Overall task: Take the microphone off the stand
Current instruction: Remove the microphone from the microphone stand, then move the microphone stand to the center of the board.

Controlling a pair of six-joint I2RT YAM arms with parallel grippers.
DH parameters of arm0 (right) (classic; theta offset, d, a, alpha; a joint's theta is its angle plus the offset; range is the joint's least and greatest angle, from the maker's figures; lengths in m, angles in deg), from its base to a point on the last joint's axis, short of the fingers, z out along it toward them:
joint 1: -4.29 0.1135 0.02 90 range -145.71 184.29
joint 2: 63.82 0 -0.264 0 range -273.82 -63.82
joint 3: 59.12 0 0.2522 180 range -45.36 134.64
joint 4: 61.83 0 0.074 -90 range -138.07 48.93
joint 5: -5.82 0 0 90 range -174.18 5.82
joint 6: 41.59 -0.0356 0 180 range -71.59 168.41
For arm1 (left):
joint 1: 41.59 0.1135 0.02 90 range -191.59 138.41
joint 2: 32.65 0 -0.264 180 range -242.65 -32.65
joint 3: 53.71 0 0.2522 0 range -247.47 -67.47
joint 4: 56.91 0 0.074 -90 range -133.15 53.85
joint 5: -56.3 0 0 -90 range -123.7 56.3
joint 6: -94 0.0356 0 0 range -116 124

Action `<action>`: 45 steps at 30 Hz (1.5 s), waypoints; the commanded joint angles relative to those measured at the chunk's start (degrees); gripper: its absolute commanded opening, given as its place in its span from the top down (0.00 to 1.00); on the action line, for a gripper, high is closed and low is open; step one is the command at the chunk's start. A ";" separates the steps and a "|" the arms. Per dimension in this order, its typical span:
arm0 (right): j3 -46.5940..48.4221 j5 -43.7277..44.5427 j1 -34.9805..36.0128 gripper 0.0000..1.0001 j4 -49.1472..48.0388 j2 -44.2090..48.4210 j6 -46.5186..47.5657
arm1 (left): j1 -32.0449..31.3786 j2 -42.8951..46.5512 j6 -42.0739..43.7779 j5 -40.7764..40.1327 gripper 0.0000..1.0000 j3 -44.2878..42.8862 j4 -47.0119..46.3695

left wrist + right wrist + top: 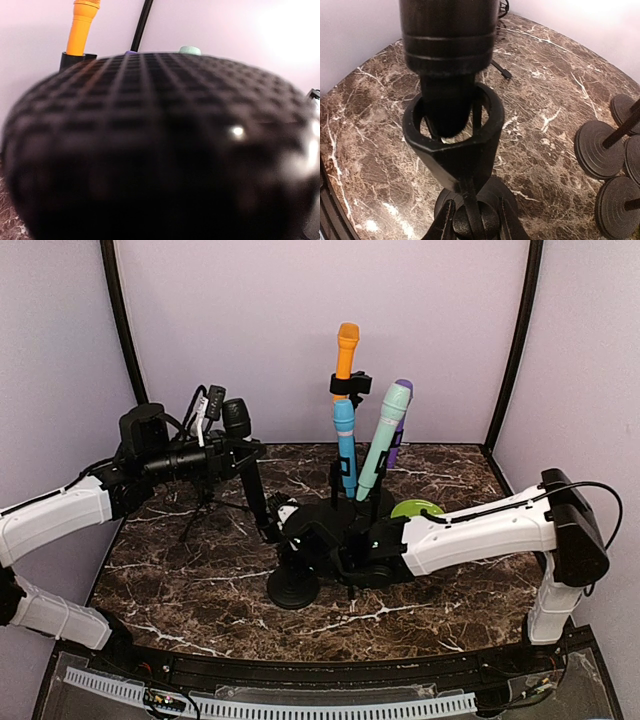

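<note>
A black microphone point(250, 465) leans from its mesh head point(237, 417) down toward a black stand point(293, 587) with a round base. My left gripper point(236, 454) is shut on the microphone's body; the mesh head point(160, 145) fills the left wrist view and hides the fingers. In the right wrist view the microphone's tail end point(447, 75) sits loosely inside the stand's clip ring point(454, 131). My right gripper point(476, 225) is shut on the stand's stem below the clip, also seen in the top view point(297, 540).
Behind stand an orange microphone point(346, 348), a blue one point(345, 445), a mint one point(383, 440) and a purple one point(401, 435) in stands. A green disc point(416, 508) lies at the right. A small tripod point(205, 505) is at the left. Round stand bases point(597, 150) sit right.
</note>
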 commanded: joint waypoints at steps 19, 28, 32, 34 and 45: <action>-9.76 8.67 -8.84 1.00 5.84 8.61 -5.15 | 0.18 6.26 3.42 -13.13 1.00 1.01 10.36; -11.85 9.70 -9.61 1.00 3.67 9.01 -5.73 | -1.00 6.73 -1.77 -11.53 1.00 8.22 15.28; -13.41 8.42 -9.76 0.92 2.21 10.18 -6.19 | -3.58 6.24 -5.59 -12.19 1.00 11.41 15.76; -14.28 7.71 -9.81 0.84 1.24 10.94 -6.10 | -5.51 5.13 -6.65 -13.14 1.00 11.77 17.55; -18.42 7.75 -9.75 0.36 -1.65 17.23 -3.57 | -9.42 -4.11 -11.12 -10.31 0.98 11.00 20.68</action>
